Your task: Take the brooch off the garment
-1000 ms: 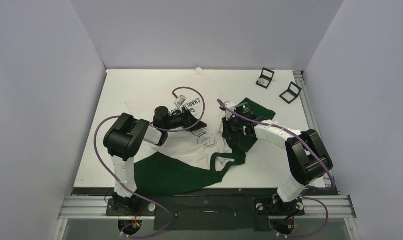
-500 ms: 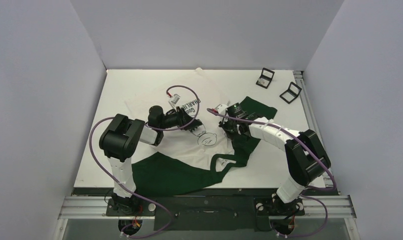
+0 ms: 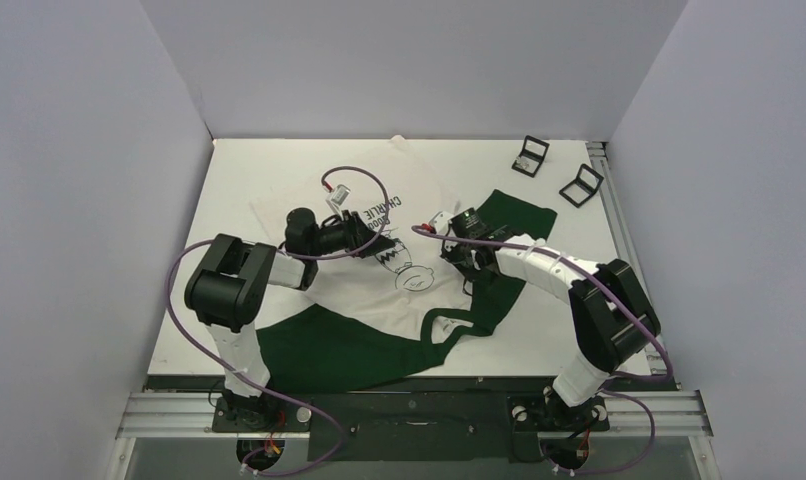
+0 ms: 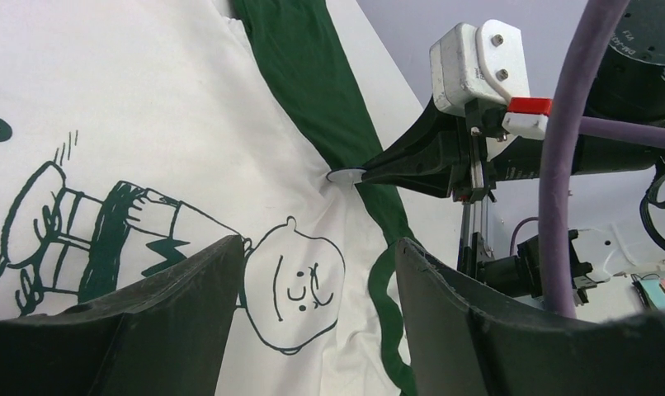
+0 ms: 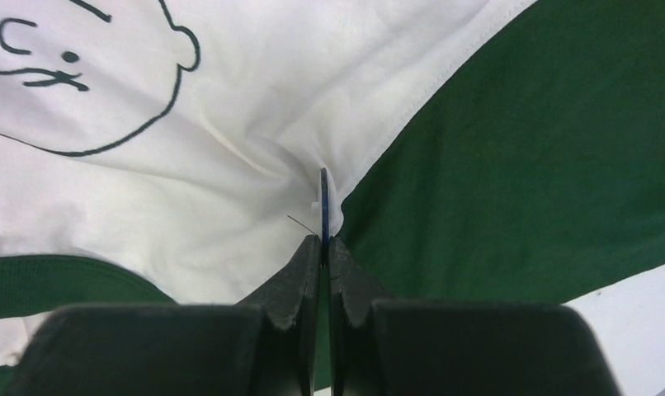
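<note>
Brooch [image 5: 323,198] sits pinched in my right claw [image 5: 323,246], shirt [image 5: 230,132] tenting; my left claw [image 4: 317,247], spread wide and empty, has backed away, so nothing pins the shirt.

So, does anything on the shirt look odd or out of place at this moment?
Yes. The white cloth of the shirt is puckered into a small peak beside its green part, where the right gripper pinches the thin brooch. The cloth looks pulled there.

We're in a robotics lab cell: bare grey walls [image 3: 409,60] box in a white table [image 3: 239,170], aluminium rail [image 3: 169,413] up front, purple cables [image 4: 558,165] looping.
</note>
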Action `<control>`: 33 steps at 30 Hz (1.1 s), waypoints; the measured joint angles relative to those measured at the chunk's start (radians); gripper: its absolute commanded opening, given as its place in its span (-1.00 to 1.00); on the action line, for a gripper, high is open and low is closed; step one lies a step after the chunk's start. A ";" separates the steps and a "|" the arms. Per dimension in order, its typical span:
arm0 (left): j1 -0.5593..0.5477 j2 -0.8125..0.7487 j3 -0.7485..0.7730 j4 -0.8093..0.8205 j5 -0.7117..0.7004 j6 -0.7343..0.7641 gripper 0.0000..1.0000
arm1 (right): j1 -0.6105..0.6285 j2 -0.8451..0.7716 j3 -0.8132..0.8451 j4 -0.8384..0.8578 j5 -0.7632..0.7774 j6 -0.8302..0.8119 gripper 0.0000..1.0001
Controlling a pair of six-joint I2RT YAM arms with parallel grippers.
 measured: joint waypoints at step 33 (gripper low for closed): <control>0.041 -0.442 0.047 -0.547 0.185 0.221 0.16 | -0.186 -0.249 -0.056 0.436 -0.831 0.523 -1.00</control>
